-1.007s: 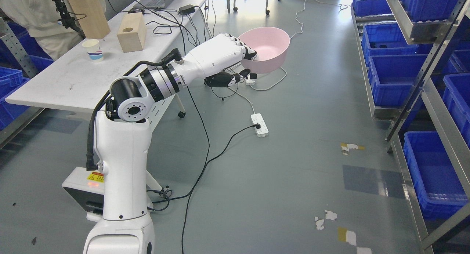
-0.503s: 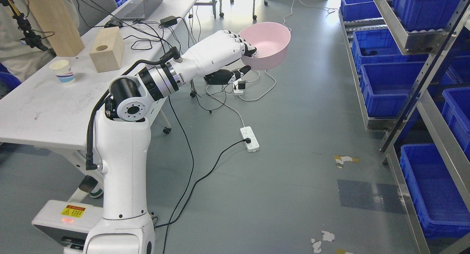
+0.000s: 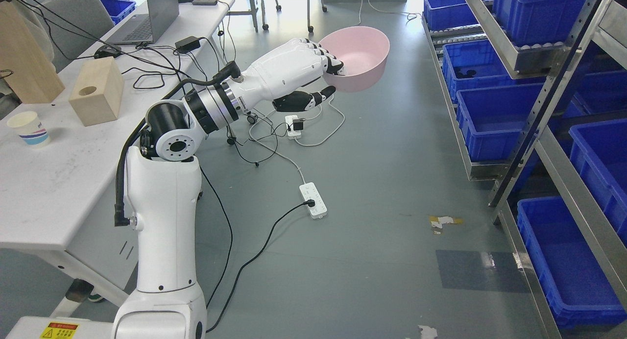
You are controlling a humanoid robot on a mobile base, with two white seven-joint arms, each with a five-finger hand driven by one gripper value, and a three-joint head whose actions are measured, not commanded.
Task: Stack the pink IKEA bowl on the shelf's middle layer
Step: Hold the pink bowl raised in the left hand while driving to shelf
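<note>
Table: I am seeing a white table [image 3: 63, 182] running along the left of the frame.
On the table: a paper cup [image 3: 28, 128] is sitting at the left edge, a wooden block [image 3: 96, 97] with a round hole is standing just above it, and a laptop [image 3: 147, 20] with tangled cables is lying at the upper left.
Floor: a grey floor [image 3: 382, 221] is filling the middle; a white power strip [image 3: 313, 206] is lying at centre.
Shelf: a metal shelf [image 3: 543, 108] is carrying blue bins [image 3: 490, 118] on the right.

A gray floor [image 3: 382, 221] with a white power strip [image 3: 314, 207]. A white table [image 3: 59, 182] stands left. Shelves [image 3: 543, 148] with blue bins [image 3: 490, 116] stand right.
</note>
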